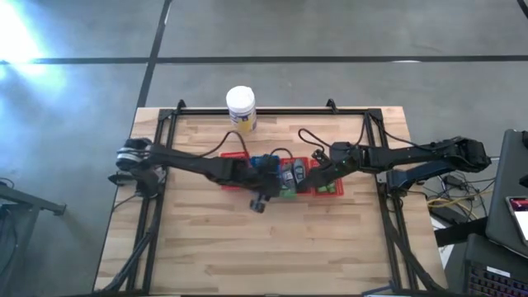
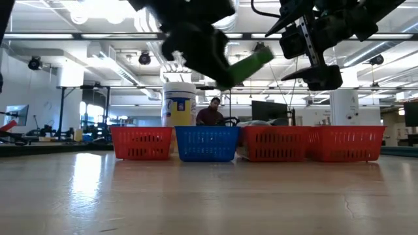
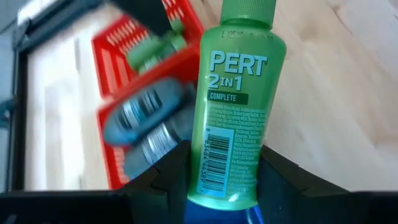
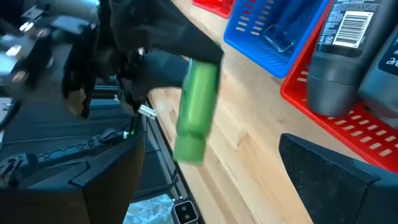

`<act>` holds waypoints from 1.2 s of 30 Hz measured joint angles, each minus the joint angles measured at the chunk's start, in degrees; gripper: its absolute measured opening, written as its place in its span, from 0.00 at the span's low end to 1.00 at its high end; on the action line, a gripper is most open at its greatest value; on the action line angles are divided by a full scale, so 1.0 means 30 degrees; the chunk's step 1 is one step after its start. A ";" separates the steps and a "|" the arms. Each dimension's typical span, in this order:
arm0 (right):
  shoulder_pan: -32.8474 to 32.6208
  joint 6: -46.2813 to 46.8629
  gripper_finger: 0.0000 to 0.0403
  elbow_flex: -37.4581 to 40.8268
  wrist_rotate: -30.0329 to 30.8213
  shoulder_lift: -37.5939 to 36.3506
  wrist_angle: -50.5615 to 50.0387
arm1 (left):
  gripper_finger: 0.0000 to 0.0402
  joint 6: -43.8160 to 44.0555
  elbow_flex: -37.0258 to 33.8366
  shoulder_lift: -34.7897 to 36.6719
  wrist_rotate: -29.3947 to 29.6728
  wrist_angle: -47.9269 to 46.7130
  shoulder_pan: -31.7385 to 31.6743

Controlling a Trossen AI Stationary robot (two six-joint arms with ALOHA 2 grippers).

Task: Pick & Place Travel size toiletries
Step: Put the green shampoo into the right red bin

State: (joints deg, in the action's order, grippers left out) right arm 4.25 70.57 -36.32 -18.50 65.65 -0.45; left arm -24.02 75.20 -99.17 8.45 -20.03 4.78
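Note:
My left gripper is shut on a bright green "Pert 2 in 1" bottle, above the table in front of the row of baskets; the bottle also shows in the low view. My right gripper hangs open above a red basket, touching nothing. In that basket lie grey tubes. The same grey tubes lie in one red basket and green ones in another next to it in the left wrist view. A small thing lies in the blue basket. My left gripper pinches the green bottle between its two fingers at the bottom end, opposite the cap. The fingers lie across the bottle. It is lifted clear of the table and tilted, with the cap pointing up and away from the gripper.
A large white jar with a yellow label stands behind the baskets near the far edge. Red and blue mesh baskets stand in a row across the table's middle. Bare wood lies on the near half. A person sits in the room beyond.

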 joint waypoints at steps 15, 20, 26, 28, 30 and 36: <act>-0.0131 0.0047 0.89 0.0000 -0.0502 0.0000 -0.0359 | 0.37 -0.2100 0.4955 -0.3530 -0.0364 -0.1003 -0.0823; -0.0198 -0.0162 0.74 0.0000 -0.0496 0.0007 -0.0433 | 0.37 -0.2052 0.4828 -0.3397 -0.0364 -0.1145 -0.0867; -0.0215 -0.0076 0.56 0.0000 -0.0809 0.0007 -0.0502 | 0.37 -0.2040 0.4815 -0.3397 -0.0512 0.0115 -0.0860; -0.0219 0.0080 0.54 0.0000 -0.0911 0.0017 -0.0503 | 0.37 -0.2032 0.4815 -0.3397 -0.0548 0.0444 -0.0852; -0.0211 0.0066 0.54 0.0000 -0.0853 0.0029 -0.0538 | 0.37 -0.2017 0.4819 -0.3397 -0.0518 0.0544 -0.0860; -0.0213 0.0018 0.50 0.0000 -0.0843 0.0029 -0.0758 | 0.37 -0.2008 0.4874 -0.3393 -0.0469 0.0415 -0.0845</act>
State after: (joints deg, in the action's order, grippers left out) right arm 3.61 70.62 -36.32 -21.03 65.73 -2.72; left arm -30.04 89.82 -109.35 7.04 -18.79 2.24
